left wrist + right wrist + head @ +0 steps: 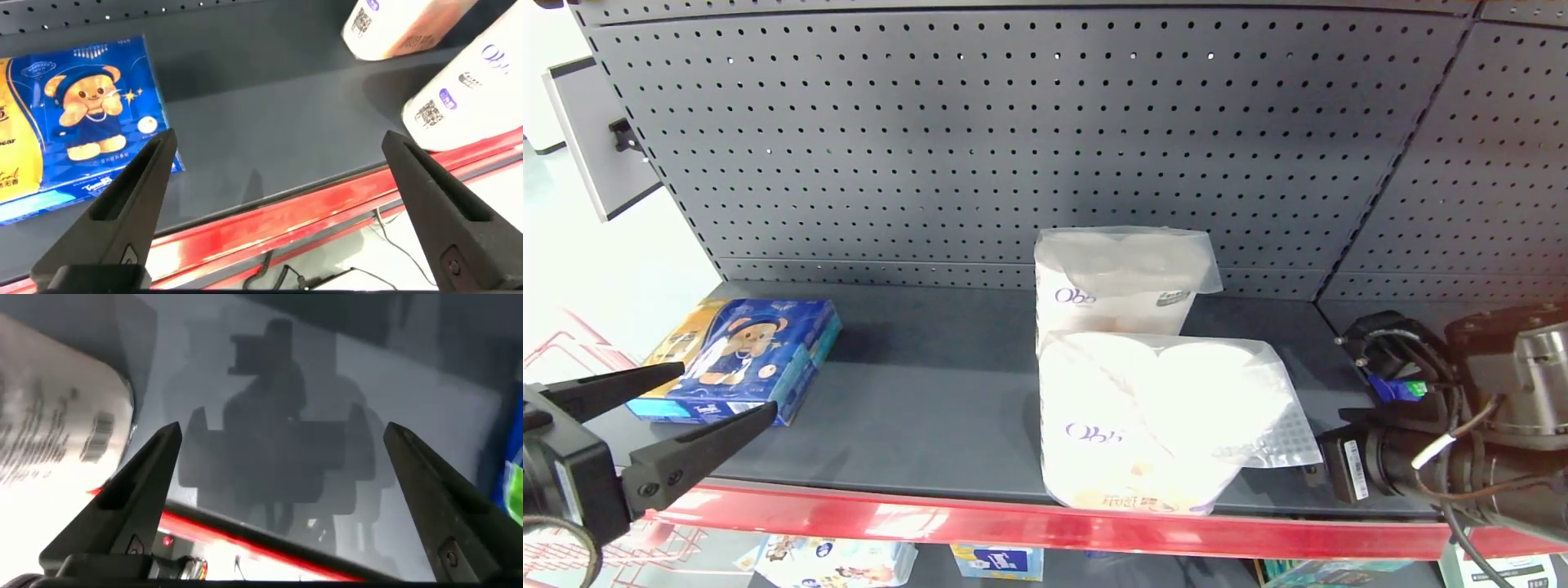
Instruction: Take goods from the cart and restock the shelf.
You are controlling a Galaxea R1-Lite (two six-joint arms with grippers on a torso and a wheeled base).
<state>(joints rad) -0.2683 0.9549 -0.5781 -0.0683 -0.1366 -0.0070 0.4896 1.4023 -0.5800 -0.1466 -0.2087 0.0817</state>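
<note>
A blue tissue pack with a bear picture (737,359) (73,139) lies flat at the left of the dark grey shelf (931,392). Two white toilet-roll packs stand mid-shelf: one at the back (1123,278) (400,28), one at the red front lip (1168,420) (474,90) (57,416). My left gripper (727,392) (278,151) is open and holds nothing, hovering at the shelf's front edge just in front of the blue pack. My right gripper (282,433) is open over bare shelf, just right of the front roll pack, with nothing between its fingers.
A perforated grey back panel (1029,139) closes the shelf behind. The red front lip (1013,523) (286,220) (245,531) runs along the edge. Boxed goods (833,559) sit on the shelf below. Red cart wire (572,343) shows at far left.
</note>
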